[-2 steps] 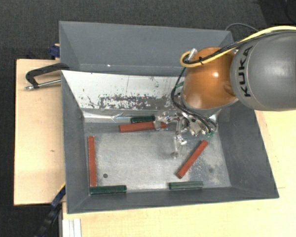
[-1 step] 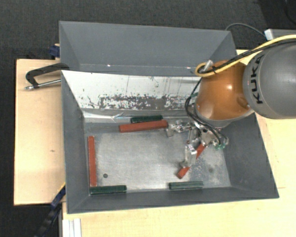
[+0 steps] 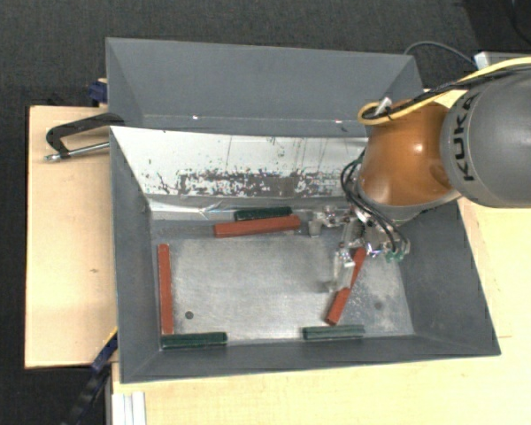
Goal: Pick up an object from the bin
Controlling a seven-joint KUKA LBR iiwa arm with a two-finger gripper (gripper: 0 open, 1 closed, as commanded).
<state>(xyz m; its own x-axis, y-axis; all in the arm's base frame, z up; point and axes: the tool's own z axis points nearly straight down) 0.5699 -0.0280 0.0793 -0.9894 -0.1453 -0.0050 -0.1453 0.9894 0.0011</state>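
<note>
My gripper [image 3: 356, 257] hangs below the orange cover over the right part of the bin floor. A red stick [image 3: 340, 303] runs slantwise from beside its fingers along the floor to near the front wall. Its upper end sits beside the metal fingertips [image 3: 343, 267], which are spread open. A short dark green stick [image 3: 333, 332] lies along the front wall just below the red stick's lower end.
Along the back wall lie a red stick [image 3: 257, 227] and a dark green stick [image 3: 263, 212]. Another red stick [image 3: 165, 289] lies by the left wall, and a green stick [image 3: 193, 340] in the front left corner. The arm covers the bin's right rear.
</note>
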